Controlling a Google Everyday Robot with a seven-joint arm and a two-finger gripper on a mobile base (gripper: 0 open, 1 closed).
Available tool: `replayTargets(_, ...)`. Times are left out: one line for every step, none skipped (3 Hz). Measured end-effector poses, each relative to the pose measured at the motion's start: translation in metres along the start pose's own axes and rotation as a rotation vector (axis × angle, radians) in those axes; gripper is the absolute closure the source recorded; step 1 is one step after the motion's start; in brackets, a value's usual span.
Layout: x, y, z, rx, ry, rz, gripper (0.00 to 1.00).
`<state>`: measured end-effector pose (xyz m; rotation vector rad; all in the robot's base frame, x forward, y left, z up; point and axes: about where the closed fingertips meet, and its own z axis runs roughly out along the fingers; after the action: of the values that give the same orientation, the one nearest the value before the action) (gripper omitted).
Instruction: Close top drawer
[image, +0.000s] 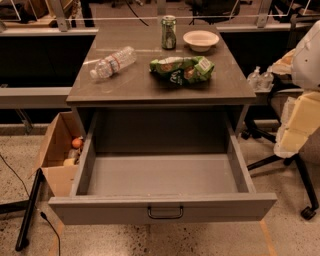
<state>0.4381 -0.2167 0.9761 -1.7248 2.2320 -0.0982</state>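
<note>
The top drawer (162, 175) is pulled far out of the grey cabinet toward the camera. Its plain grey box interior holds nothing. Its flat grey front (100, 212) runs across the bottom of the view, with a small dark bar handle (165, 212) at the centre. My open right gripper is in view. It is the white and cream shape (302, 100) at the right edge; it stands to the right of the drawer and apart from it.
The cabinet top (125, 82) carries a lying water bottle (112, 62), a green can (169, 32), a pale bowl (201, 40) and a green snack bag (181, 69). An open cardboard box (60, 150) stands left of the drawer. A chair base (295, 170) is on the right.
</note>
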Motion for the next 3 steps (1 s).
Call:
replayTargets(0.000, 0.000, 0.000, 0.000, 0.000, 0.000, 0.00)
replayTargets(0.000, 0.001, 0.005, 0.010, -0.007, 0.001, 0.17)
replayTargets(0.003, 0.011, 0.039, -0.004, -0.047, -0.040, 0.39)
